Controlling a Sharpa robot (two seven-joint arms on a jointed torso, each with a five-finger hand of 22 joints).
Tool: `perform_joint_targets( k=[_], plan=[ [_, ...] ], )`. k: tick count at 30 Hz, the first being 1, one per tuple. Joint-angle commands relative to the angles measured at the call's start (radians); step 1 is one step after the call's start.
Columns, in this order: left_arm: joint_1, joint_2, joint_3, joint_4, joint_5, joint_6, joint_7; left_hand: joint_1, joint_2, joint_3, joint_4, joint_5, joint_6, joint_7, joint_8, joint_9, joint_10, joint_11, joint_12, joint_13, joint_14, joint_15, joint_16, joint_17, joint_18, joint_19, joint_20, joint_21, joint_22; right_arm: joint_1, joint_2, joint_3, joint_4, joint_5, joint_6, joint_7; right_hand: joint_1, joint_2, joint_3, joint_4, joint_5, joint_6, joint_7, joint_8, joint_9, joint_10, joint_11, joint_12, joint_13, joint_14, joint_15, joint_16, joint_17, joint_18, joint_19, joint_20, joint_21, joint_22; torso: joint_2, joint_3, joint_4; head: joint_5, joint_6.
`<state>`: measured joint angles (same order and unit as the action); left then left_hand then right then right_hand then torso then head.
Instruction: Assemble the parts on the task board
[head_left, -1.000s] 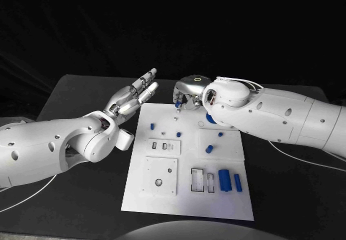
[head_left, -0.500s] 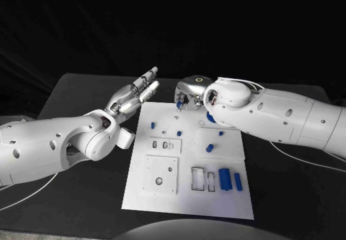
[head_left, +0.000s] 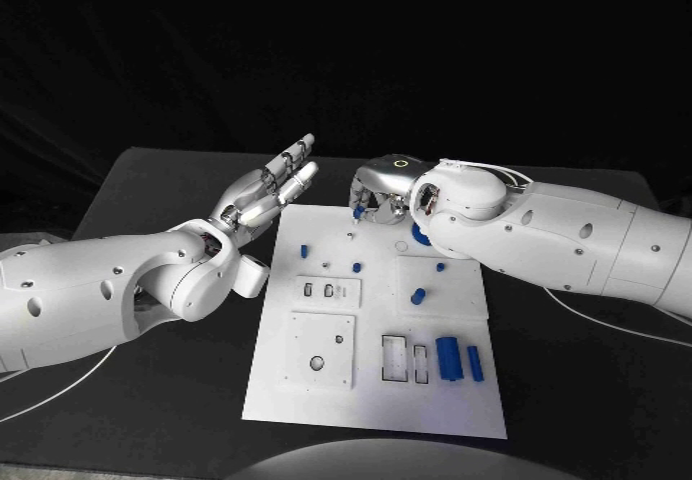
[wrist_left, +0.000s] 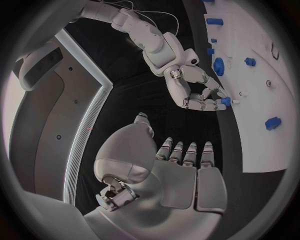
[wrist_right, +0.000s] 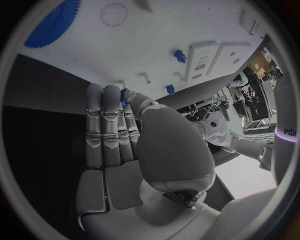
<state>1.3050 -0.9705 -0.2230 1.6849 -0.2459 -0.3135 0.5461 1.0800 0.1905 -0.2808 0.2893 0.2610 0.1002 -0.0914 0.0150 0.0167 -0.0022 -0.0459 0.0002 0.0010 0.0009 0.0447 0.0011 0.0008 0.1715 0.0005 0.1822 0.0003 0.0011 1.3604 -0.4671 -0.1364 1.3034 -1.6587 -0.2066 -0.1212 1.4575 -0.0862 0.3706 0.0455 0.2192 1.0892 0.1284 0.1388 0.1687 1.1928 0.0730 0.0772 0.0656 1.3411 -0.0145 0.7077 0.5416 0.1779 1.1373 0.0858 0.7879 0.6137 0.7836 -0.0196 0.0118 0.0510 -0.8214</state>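
The white task board (head_left: 375, 405) lies in the middle of the table. My right hand (head_left: 382, 188) hovers over its far edge and pinches a small blue part (head_left: 358, 211) between thumb and fingers; the same small blue part (wrist_right: 125, 96) (wrist_left: 225, 101) shows in both wrist views. A blue gear (head_left: 418, 235) lies on the board, half hidden under the right arm. Small blue pegs (head_left: 304, 250) (head_left: 418, 296) stand on the board, and two blue cylinders (head_left: 449, 357) lie near its right edge. My left hand (head_left: 271, 195) is held open and flat beside the board's far left corner, holding nothing.
Raised white plates with slots and holes (head_left: 322, 350) sit on the board's near half. The black table (head_left: 159, 180) surrounds the board. The thick right arm (head_left: 562, 245) reaches over the board's far right corner.
The right arm and hand have edged slightly to the right with the blue part still pinched. The left hand has not moved.
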Motion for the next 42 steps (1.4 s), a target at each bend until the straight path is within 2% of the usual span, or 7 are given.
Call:
perform_joint_targets(
  k=[1,19,31,33,35,37,42],
  plan=[
    [0.0,0.004,0.0,-0.003,0.004,0.018,0.012,0.005,0.001,0.001,-0.001,0.007,-0.002,0.008,0.003,0.001,0.002,0.006,0.0,-0.001,-0.001,-0.001,-0.001,-0.001,0.006,0.0,0.003,0.0,-0.001,-0.001,-0.004,0.001,0.002,-0.003,0.015,-0.014,0.006,-0.002,0.006,-0.003,0.003,-0.008,-0.001,-0.005,0.001,-0.009,0.001,-0.004,0.001,-0.007,0.002,-0.004,0.001,0.003,-0.007,0.001,0.004,0.001,0.0,-0.001,-0.0003,-0.005,0.0],
    [0.0,0.014,0.0,-0.013,0.008,0.031,0.01,0.007,0.004,0.003,-0.001,0.012,-0.002,0.008,0.003,0.001,0.002,0.009,0.0,-0.001,-0.001,-0.001,-0.001,-0.001,0.006,0.0,0.003,0.0,-0.001,-0.015,0.016,0.001,-0.023,-0.001,0.027,-0.01,0.001,-0.006,0.008,-0.002,0.0,-0.02,0.001,-0.016,-0.002,-0.019,0.004,-0.011,0.0,-0.013,0.003,-0.006,0.002,0.003,-0.014,0.004,0.004,0.007,0.0,-0.0007,0.0015,-0.011,-0.008],
    [0.0,0.01,0.0,-0.013,0.008,0.035,0.007,0.008,0.006,0.004,-0.001,0.014,-0.002,0.009,0.003,0.001,0.002,0.009,0.0,-0.001,-0.001,0.0,-0.001,-0.001,0.007,0.0,0.004,0.0,-0.001,-0.021,0.016,0.001,-0.018,0.005,-0.004,0.002,-0.003,-0.012,0.009,-0.002,-0.005,-0.033,0.0,-0.027,-0.005,-0.026,0.005,-0.012,0.001,-0.015,0.002,-0.005,0.003,0.004,-0.017,0.004,0.005,0.012,0.0,-0.0003,0.0002,-0.006,-0.012],
    [0.0,0.011,0.0,-0.013,0.008,0.035,0.007,0.008,0.006,0.004,-0.001,0.014,-0.002,0.009,0.003,0.001,0.002,0.009,0.0,-0.001,-0.001,0.0,-0.001,-0.001,0.007,0.0,0.004,0.0,-0.001,-0.021,0.015,0.001,-0.017,0.004,0.01,-0.011,-0.009,-0.021,0.01,0.0,-0.009,-0.061,-0.004,-0.044,-0.011,-0.057,0.009,-0.017,-0.002,-0.023,-0.003,-0.008,0.003,0.005,-0.024,0.002,0.003,0.015,0.0,-0.0005,0.0006,-0.006,-0.012],
    [0.0,0.011,0.0,-0.013,0.008,0.036,0.006,0.008,0.006,0.004,-0.001,0.014,-0.002,0.01,0.003,0.001,0.002,0.009,0.0,-0.001,-0.001,0.0,-0.001,-0.001,0.007,0.0,0.004,0.0,-0.001,-0.021,0.015,0.001,-0.016,0.003,0.022,-0.024,-0.019,-0.042,0.005,0.001,-0.018,-0.145,-0.035,-0.079,-0.03,-0.159,0.026,-0.015,-0.005,-0.05,0.002,-0.02,0.0,0.002,-0.042,0.004,-0.007,0.016,0.0,-0.0003,0.0007,-0.006,-0.012],
    [0.0,0.011,0.0,-0.013,0.009,0.037,0.006,0.009,0.007,0.005,-0.002,0.015,-0.002,0.011,0.003,0.001,0.002,0.009,0.0,-0.001,-0.001,0.001,-0.001,-0.001,0.007,0.0,0.004,0.0,-0.001,-0.022,0.013,0.001,-0.016,0.0,0.023,-0.034,-0.024,-0.05,-0.009,-0.001,-0.03,-0.214,-0.051,-0.075,-0.046,-0.247,0.028,-0.013,-0.002,-0.078,0.009,-0.029,-0.002,0.0,-0.066,0.01,-0.02,0.016,0.0,-0.0001,0.0008,-0.006,-0.012],
    [0.0,0.011,0.0,-0.014,0.013,0.038,0.005,0.009,0.007,0.005,-0.002,0.015,-0.002,0.012,0.003,0.001,0.002,0.009,0.0,-0.001,-0.001,0.001,-0.001,-0.001,0.007,0.0,0.005,0.0,-0.001,-0.022,0.007,0.001,-0.016,-0.004,-0.016,-0.048,-0.029,-0.045,-0.059,-0.004,-0.044,-0.324,-0.053,-0.074,-0.073,-0.37,0.031,0.0,0.005,-0.116,0.018,-0.018,0.005,0.0,-0.095,0.021,-0.038,0.024,0.0,0.0001,0.0007,-0.005,-0.014]
  ],
)
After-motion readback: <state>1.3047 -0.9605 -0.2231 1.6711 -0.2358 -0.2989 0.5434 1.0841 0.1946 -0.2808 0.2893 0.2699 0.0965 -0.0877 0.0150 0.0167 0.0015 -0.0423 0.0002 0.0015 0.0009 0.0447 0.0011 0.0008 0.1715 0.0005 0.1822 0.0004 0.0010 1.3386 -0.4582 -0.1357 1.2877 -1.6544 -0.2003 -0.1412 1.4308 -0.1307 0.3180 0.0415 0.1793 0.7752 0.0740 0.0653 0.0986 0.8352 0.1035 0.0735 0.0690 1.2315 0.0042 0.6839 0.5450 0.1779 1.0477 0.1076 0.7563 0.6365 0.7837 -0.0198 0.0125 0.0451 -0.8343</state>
